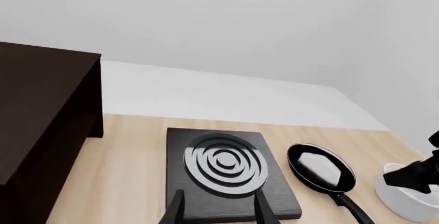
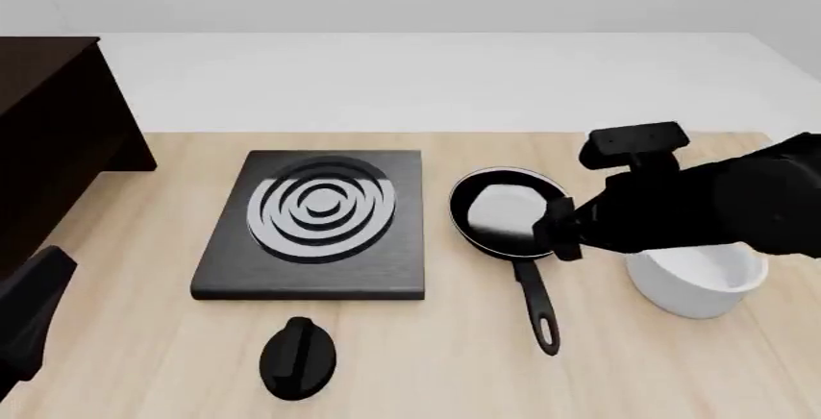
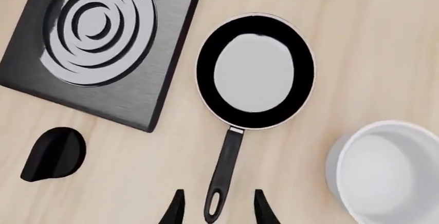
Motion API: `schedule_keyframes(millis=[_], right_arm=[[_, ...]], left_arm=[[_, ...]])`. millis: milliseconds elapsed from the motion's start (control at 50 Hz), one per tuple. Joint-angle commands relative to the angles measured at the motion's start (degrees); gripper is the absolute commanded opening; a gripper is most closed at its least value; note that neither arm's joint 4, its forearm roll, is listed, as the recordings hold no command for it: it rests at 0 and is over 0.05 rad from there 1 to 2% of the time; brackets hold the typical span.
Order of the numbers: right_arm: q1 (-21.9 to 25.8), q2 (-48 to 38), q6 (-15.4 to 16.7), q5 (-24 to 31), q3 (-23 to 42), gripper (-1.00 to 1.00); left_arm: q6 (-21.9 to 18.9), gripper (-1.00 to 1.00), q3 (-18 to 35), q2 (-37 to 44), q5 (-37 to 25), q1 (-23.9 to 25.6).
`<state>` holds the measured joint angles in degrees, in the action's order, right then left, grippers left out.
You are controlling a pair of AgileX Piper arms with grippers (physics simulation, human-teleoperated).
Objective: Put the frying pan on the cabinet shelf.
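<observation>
The pan (image 2: 510,210) lies flat on the desk (image 2: 641,361), just right of the stove plate (image 2: 317,225) and left of the white pot (image 2: 697,280); its handle (image 2: 535,306) points toward the near edge, loop end free; the right arm (image 2: 699,209) hangs above the pan's right rim and the pot; in the right wrist view the right claw (image 3: 215,206) is apart, one finger on each side of the handle's loop end (image 3: 213,209), contact not discernible; the left claw (image 1: 218,208) is apart with nothing between its fingers, above the near edge of the stove plate in the left wrist view; the cabinet (image 2: 49,140) stands at the far left of the desk, well apart from the pan; a black knob (image 2: 300,357) lies on the desk in front of the stove plate.
</observation>
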<state>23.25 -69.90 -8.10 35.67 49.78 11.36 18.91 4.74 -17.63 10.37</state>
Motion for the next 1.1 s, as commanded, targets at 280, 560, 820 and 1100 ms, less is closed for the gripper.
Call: schedule_keyframes(millis=[280, 560, 820, 1100], right_arm=[[-4.02, -11.01, 2.52, -7.67, -1.88, 1.00], [-2.79, -12.65, 0.46, -9.94, -4.64, 1.00], [-1.37, -14.27, -0.53, -13.07, -7.63, 1.00], [0.08, -15.44, -1.03, -15.41, -10.16, 1.00]], left_arm=[[0.13, 1.00, -0.09, 0.59, 0.27, -0.43], [0.36, 1.00, -0.79, 0.77, 0.77, -0.90], [0.40, 1.00, -0.42, 0.98, 0.56, -0.73], [0.42, 1.00, -0.86, 1.32, 1.09, -0.93]])
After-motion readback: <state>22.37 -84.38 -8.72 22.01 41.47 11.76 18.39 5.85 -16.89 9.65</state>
